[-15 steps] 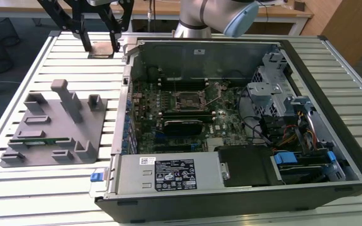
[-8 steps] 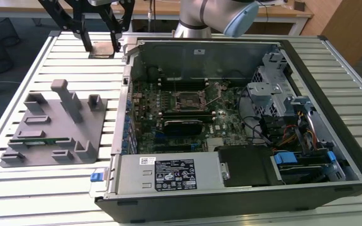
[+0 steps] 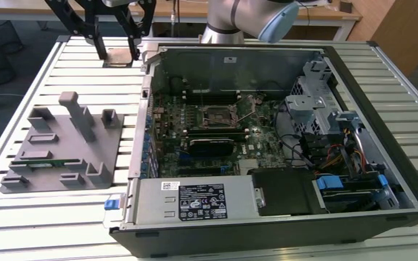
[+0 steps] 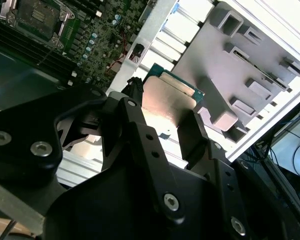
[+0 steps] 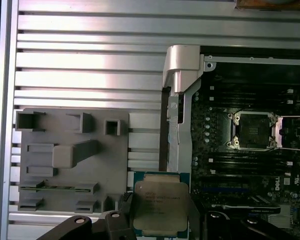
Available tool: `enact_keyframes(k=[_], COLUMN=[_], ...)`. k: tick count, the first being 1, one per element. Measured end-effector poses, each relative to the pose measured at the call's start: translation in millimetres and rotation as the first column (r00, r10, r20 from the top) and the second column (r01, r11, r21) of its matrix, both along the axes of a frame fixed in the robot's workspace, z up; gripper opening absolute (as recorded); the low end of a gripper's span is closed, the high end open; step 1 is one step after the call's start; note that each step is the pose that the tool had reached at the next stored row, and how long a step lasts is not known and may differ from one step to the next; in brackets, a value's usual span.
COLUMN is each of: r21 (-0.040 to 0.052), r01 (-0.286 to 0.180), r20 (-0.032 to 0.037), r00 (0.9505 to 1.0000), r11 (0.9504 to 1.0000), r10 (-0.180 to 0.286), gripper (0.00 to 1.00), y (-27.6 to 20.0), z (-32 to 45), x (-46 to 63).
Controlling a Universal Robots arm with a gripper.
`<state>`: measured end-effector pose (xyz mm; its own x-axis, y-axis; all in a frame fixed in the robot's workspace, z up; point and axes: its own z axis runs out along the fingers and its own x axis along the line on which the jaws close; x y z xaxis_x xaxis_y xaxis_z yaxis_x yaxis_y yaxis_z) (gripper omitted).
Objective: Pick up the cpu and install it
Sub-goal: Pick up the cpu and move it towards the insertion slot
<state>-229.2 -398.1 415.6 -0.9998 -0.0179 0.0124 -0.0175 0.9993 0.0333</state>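
While the black end effector [image 3: 118,53] straddles it, the square metal cpu [image 5: 161,205] gleams.

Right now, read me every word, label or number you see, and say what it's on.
Nothing reads clearly enough to quote.
Small flat silvery-grey cpu in the black gripper: printed lines, too small to read.
Black-and-white label on the grey metal box: too small.
White sticker on the open computer case's inner wall: too small.

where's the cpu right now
The cpu is held in the gripper, above the slatted table at the exterior view's upper left, just outside the computer case's corner.
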Motion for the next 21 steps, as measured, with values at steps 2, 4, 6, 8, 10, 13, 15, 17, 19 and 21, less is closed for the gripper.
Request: enact_keyframes(k=[2,4,6,8,10,13,15,17,19,21], r21=[0.0,0.0,0.0,0.0,0.0,0.0,0.0,0.0,0.0,0.0], r01=[0.0,0.0,0.0,0.0,0.0,0.0,0.0,0.0,0.0,0.0], r20=[0.0001,-0.0001,0.0,0.0,0.0,0.0,0.0,0.0,0.0,0.0], r00=[1.0,1.0,1.0,1.0,1.0,1.0,1.0,1.0,1.0,1.0], r11=[1.0,1.0,1.0,1.0,1.0,1.0,1.0,1.0,1.0,1.0], r10=[0.0,0.0,0.0,0.0,0.0,0.0,0.0,0.0,0.0,0.0], gripper=[0.53,0.53,0.53,0.53,0.53,0.53,0.53,0.53,0.53,0.53], y=[0.0,0.0,0.0,0.0,0.0,0.0,0.0,0.0,0.0,0.0], z=[0.0,0.0,0.0,0.0,0.0,0.0,0.0,0.0,-0.1,-0.1], x=[0.2,0.7,2.7,5.2,8.5,13.5,16.3,18.2,20.5,22.4])
